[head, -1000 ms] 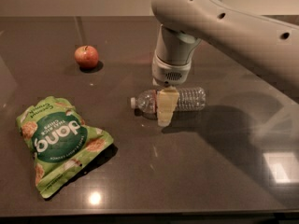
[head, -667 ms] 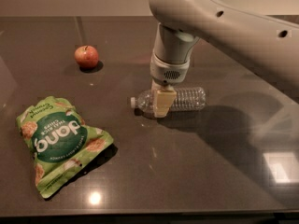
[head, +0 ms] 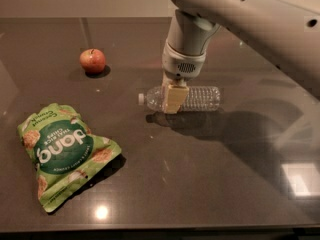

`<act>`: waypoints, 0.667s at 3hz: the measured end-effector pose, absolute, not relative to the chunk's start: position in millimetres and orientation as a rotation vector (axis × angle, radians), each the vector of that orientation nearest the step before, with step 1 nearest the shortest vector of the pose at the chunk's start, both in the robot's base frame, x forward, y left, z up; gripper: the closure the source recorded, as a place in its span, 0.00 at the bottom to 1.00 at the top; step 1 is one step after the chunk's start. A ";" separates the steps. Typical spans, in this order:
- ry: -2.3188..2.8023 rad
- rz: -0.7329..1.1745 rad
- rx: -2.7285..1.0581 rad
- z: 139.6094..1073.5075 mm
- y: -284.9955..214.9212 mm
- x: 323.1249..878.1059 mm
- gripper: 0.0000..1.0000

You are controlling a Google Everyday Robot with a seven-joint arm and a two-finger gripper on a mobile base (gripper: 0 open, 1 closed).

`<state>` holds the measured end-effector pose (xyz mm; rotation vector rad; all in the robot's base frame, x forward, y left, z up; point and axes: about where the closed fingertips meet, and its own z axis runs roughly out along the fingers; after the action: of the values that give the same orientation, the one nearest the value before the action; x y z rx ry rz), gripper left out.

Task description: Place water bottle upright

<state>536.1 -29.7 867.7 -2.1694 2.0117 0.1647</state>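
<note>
The water bottle (head: pixel 200 99), clear and ribbed with a white cap, lies on its side on the dark table (head: pixel 200 184), cap pointing left. My gripper (head: pixel 173 102) comes down from above and is shut across the bottle's upper body near the neck. One beige finger (head: pixel 172 98) shows in front of the bottle; the other is hidden behind it. The bottle stays horizontal and seems slightly raised, with its shadow just below it.
A red apple (head: pixel 92 60) sits at the back left. A green chips bag (head: pixel 62 151) lies flat at the front left. My large grey arm (head: pixel 250 19) spans the upper right.
The gripper and the bottle have both shifted a little upward in the view while the apple and bag stayed put. The bottle is still horizontal.
</note>
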 end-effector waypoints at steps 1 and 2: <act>1.985 0.234 -2.115 894.1 -28.9 544.5 1.00; 1.946 0.338 -2.027 924.0 -25.1 554.4 1.00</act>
<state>554.4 -25.1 924.0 -2.0269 1.9459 0.3376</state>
